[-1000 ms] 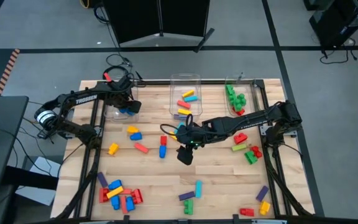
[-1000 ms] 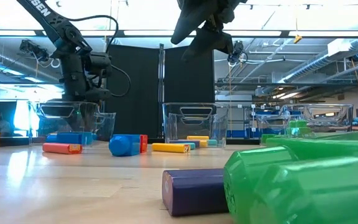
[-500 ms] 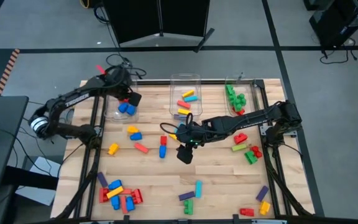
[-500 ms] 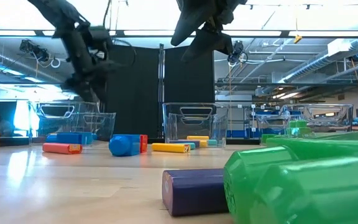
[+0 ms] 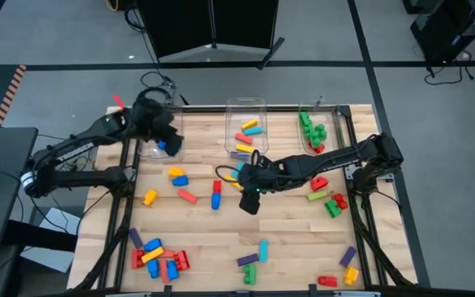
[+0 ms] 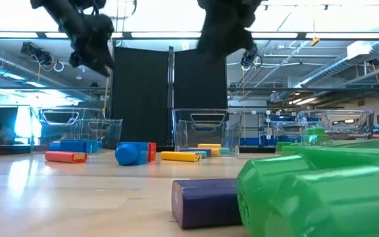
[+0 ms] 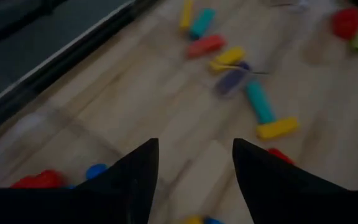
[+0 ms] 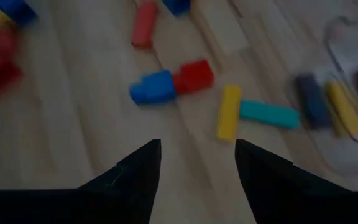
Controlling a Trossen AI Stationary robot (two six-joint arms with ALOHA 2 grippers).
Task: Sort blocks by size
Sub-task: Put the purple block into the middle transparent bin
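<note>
Three bins along table [image 5: 295,227] far edge: left bin [image 5: 157,142] upper left of high view, middle bin [image 5: 246,128] top centre, right bin [image 5: 313,125] upper right, each with blocks inside. Loose blocks [image 5: 213,195] scattered mid-table; clusters lower left [image 5: 158,258], lower centre, lower right. Left gripper [image 5: 168,132] above left bin; right gripper [image 5: 250,200] at table centre, below middle bin.

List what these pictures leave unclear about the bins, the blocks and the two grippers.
- Left bin: high view, the left gripper covers part of it, so its blocks can't be counted.
- Right bin: low view, a big green block up close hides its base.
- Right gripper: low view, cut off by the top edge.
- Blocks in the left wrist view: blurred, so their sizes are uncertain.
</note>
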